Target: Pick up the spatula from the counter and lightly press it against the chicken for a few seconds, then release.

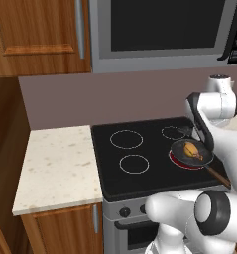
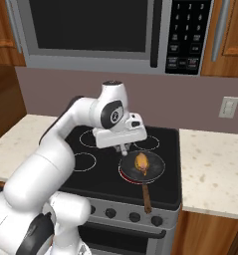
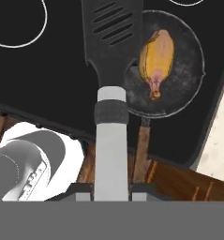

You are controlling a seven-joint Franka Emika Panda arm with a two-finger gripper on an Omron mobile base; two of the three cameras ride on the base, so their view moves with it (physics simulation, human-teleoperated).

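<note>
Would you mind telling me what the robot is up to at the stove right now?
The robot arm's hand is shut on the handle of the spatula and holds it over the stove. In the hand view the slotted blade overlaps one edge of the frying pan, right beside the chicken but not over it. The pressing does not look to have begun yet.
</note>
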